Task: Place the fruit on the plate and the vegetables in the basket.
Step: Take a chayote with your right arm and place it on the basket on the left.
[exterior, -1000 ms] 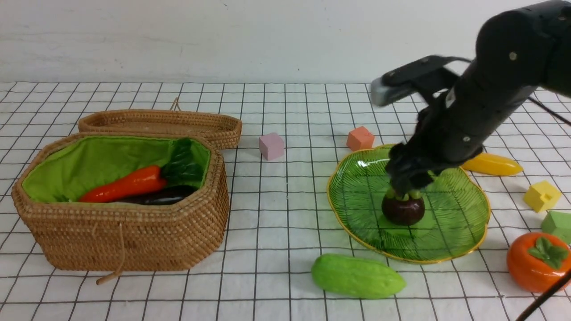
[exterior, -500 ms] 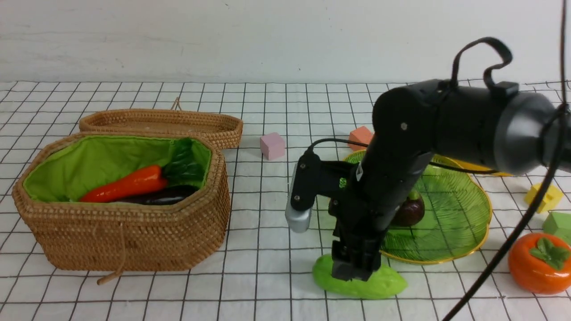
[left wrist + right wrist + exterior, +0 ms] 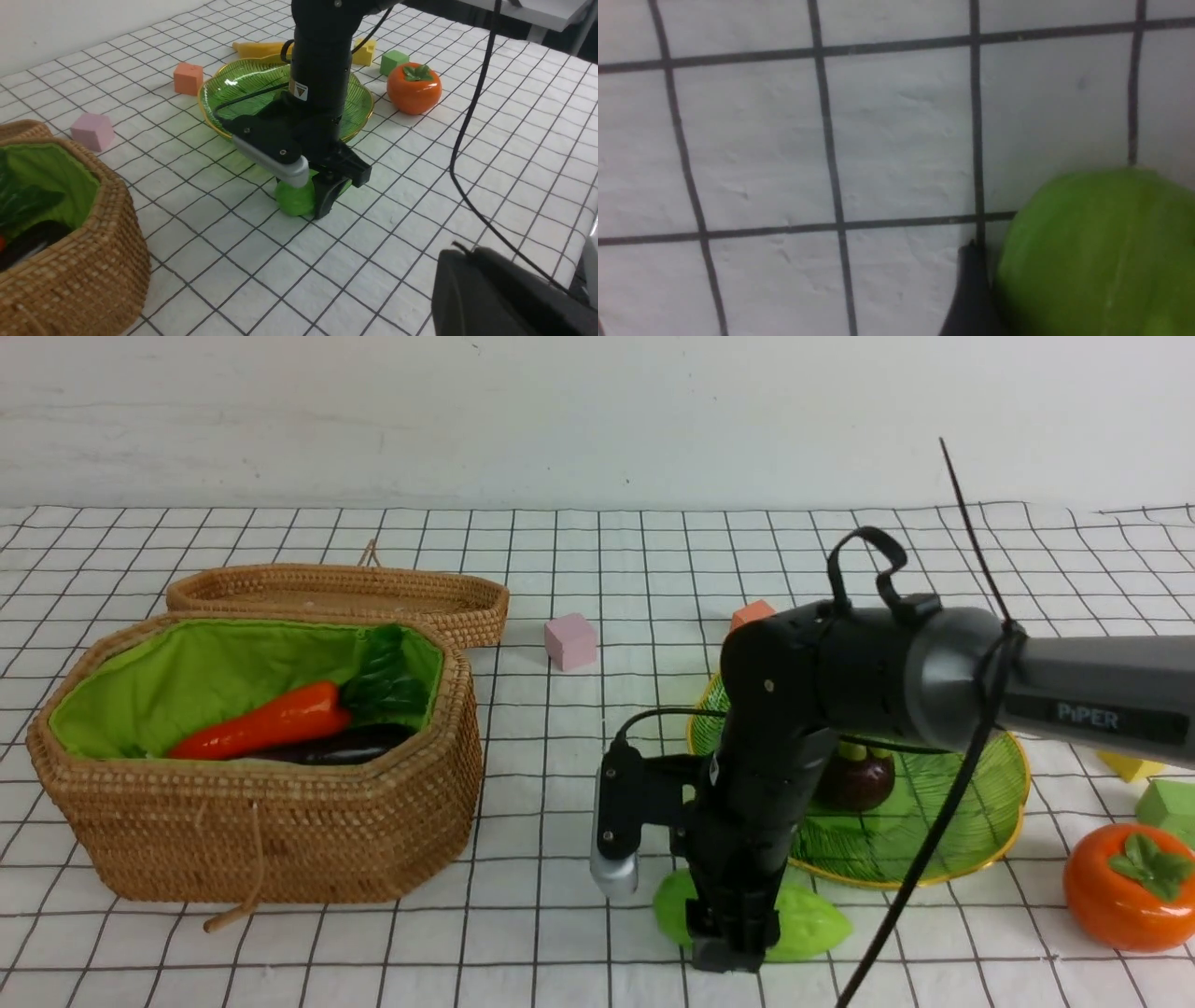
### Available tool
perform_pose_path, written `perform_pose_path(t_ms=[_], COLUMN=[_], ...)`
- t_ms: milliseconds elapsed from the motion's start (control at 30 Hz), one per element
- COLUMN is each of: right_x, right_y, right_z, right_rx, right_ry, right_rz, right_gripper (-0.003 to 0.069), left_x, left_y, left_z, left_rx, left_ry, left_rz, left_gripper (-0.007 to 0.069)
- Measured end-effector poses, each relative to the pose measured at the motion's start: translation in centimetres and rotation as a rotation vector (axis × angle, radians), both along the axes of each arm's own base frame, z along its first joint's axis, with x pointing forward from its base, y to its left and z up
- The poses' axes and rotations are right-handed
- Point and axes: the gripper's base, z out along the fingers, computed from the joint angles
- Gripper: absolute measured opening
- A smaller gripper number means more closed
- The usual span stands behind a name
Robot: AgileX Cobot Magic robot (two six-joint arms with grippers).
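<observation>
The light-green cucumber (image 3: 812, 919) lies on the cloth in front of the plate (image 3: 985, 812). My right gripper (image 3: 733, 943) points straight down over it, jaws astride its middle. One finger (image 3: 971, 289) sits close against the cucumber's (image 3: 1101, 252) side; whether the jaws grip it does not show. The mangosteen (image 3: 854, 779) rests on the plate. The persimmon (image 3: 1125, 887) stands on the cloth at the right, the banana (image 3: 257, 48) behind the plate. The carrot (image 3: 261, 721) and eggplant (image 3: 350, 745) lie in the basket (image 3: 271, 831). My left gripper (image 3: 467, 250) is shut, empty and off to the side.
The flat wicker lid (image 3: 345, 593) lies behind the basket. A pink cube (image 3: 569, 641) and an orange cube (image 3: 752, 614) sit toward the back, a green cube (image 3: 1167, 803) and a yellow cube (image 3: 1125, 765) at the right. A black cable (image 3: 934, 831) hangs across the plate.
My right gripper let go of the mangosteen on the plate, swung forward to the cucumber and came down around it. The cucumber has not moved.
</observation>
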Motion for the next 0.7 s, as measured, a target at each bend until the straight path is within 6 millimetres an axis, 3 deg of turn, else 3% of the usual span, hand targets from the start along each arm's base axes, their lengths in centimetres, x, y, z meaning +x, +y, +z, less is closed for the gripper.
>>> perform_pose_path(t_ms=[100, 200, 367, 400, 433, 533, 633, 700], right_x=[-0.2, -0.8, -3.0, -3.1, -3.6, -3.8, -2.4, -1.0], right_y=[0.6, 2.3, 6.7, 7.2, 8.6, 11.4, 13.4, 14.7], right_z=[0.8, 3.7, 12.3, 13.1, 15.9, 20.2, 20.7, 19.1], right_rx=[0.008, 0.049, 0.264, 0.294, 0.397, 0.632, 0.791, 0.846], right_ry=[0.009, -0.024, -0.172, -0.195, -0.271, -0.419, -0.495, -0.536], right_rz=[-0.059, -0.078, -0.039, -0.033, -0.012, -0.012, -0.07, -0.102], right_gripper=[0.0469, 0.0469, 0.0469, 0.0469, 0.0469, 0.0469, 0.0469, 0.0469], left_x=[0.2, 0.3, 0.6, 0.6, 0.8, 1.1, 1.3, 1.4], left_y=[0.4, 1.1, 2.5, 2.7, 3.1, 3.9, 4.6, 4.8], left_z=[0.1, 1.1, 2.6, 2.7, 2.9, 2.7, 2.5, 2.4], left_rx=[0.009, 0.004, -0.017, -0.018, -0.038, -0.088, -0.113, -0.121], left_ry=[0.01, -0.001, -0.032, -0.035, -0.029, 0.03, 0.067, 0.081], left_rz=[0.047, 0.124, 0.28, 0.3, 0.352, 0.476, 0.573, 0.606], left_gripper=[0.0001, 0.0002, 0.0005, 0.0005, 0.0005, 0.0008, 0.0009, 0.0011])
